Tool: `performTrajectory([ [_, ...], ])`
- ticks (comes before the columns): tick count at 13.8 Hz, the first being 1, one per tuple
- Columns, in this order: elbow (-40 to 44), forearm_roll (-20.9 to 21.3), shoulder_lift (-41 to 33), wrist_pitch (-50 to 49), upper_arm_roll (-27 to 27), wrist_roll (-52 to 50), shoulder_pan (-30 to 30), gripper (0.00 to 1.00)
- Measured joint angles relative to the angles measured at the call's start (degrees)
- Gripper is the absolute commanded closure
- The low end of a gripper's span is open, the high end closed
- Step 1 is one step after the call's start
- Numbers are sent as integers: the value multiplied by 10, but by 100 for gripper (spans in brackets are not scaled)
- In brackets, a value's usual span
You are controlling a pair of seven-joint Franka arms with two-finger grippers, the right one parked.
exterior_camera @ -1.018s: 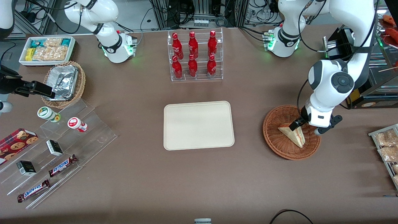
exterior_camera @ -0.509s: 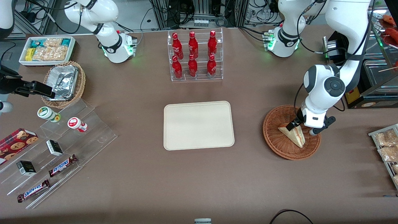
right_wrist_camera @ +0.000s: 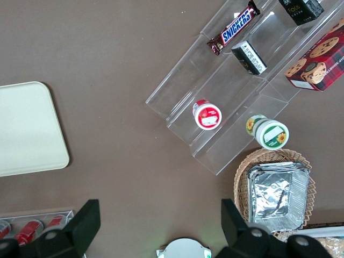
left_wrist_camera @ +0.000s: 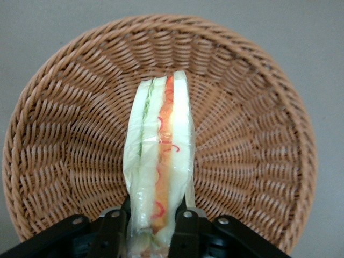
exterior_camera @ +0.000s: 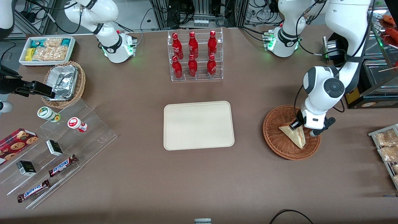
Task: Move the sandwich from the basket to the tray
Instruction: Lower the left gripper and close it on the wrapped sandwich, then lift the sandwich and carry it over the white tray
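Note:
The sandwich [exterior_camera: 293, 134] is a clear-wrapped white-bread wedge with a red and green filling stripe [left_wrist_camera: 161, 166]. It stands on edge in the round reddish-brown wicker basket [exterior_camera: 273, 137], toward the working arm's end of the table. My gripper [exterior_camera: 298, 126] reaches down into the basket and is shut on the sandwich's thick end. Both black fingers [left_wrist_camera: 114, 228] press its bread sides, inside the basket [left_wrist_camera: 64, 134]. The cream-beige tray [exterior_camera: 198, 125] lies flat at the table's middle with nothing on it.
A clear rack of red bottles [exterior_camera: 194, 56] stands farther from the front camera than the tray. A wire rack of snack bags [exterior_camera: 387, 146] sits at the table edge beside the basket. Stepped acrylic shelves [exterior_camera: 62, 146], a foil-lined tan basket [exterior_camera: 63, 83] and a white snack bin [exterior_camera: 46, 49] lie toward the parked arm's end.
My arm lowered over the basket and the fingers closed on the sandwich. The sandwich is still about where it lay.

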Motion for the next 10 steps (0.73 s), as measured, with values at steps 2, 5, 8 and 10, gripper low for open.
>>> performTrajectory([
  [2,24,1,-2,-30,0,-1,-2,100],
  [5,113,22,-13,-162,-2,-2,-14,100],
  [8,228,27,-21,-288,-4,-5,-50,100],
  [10,273,27,-20,-325,-6,-7,-89,100],
])
